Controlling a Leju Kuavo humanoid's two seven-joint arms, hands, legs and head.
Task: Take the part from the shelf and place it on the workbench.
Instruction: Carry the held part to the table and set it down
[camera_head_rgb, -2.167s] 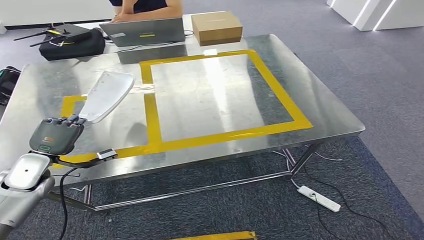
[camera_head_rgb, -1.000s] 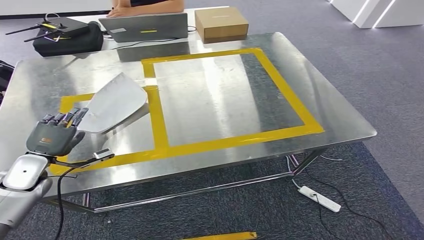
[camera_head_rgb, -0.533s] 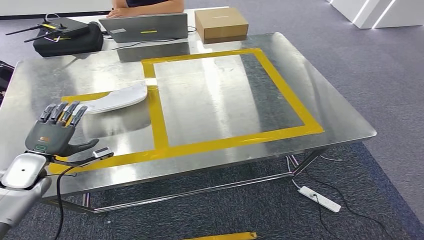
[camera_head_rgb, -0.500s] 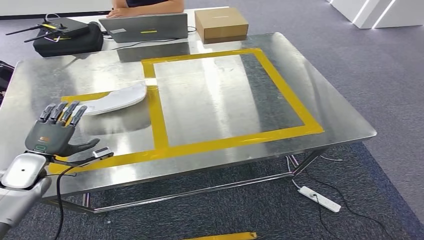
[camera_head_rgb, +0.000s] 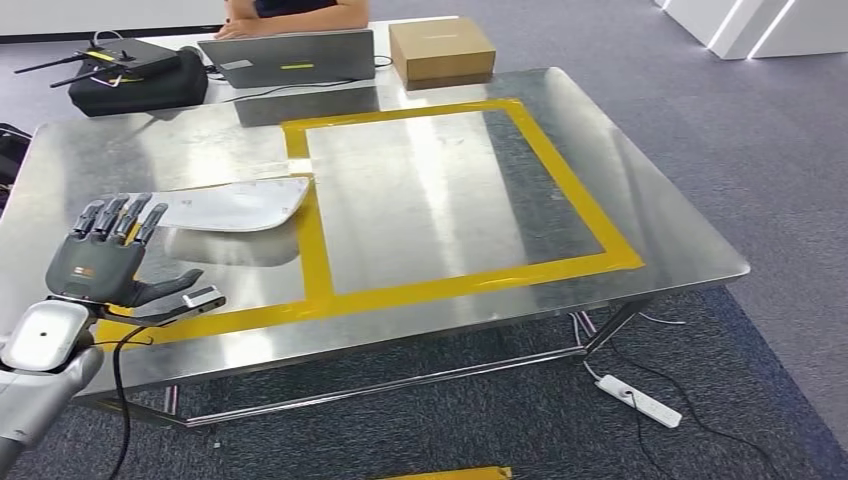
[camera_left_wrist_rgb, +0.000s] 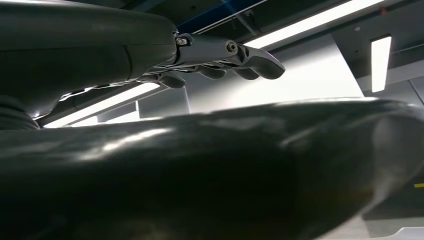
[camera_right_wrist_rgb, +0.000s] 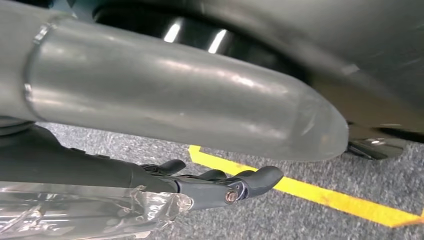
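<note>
part (camera_head_rgb: 228, 205), curved pale metal, lying on workbench (camera_head_rgb: 420, 190), left hand (camera_head_rgb: 100, 265) spread, empty

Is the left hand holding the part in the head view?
No: the left hand is open with fingers spread, and the part lies tilted on the workbench beyond its fingertips.

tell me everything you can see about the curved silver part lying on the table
The part is a thin, curved, pale silver sheet, metal by its look, with one rounded end and a straighter edge. It lies tilted on the steel workbench, its rounded end over the yellow tape. The left hand is beside it, fingers spread, not gripping it.
</note>
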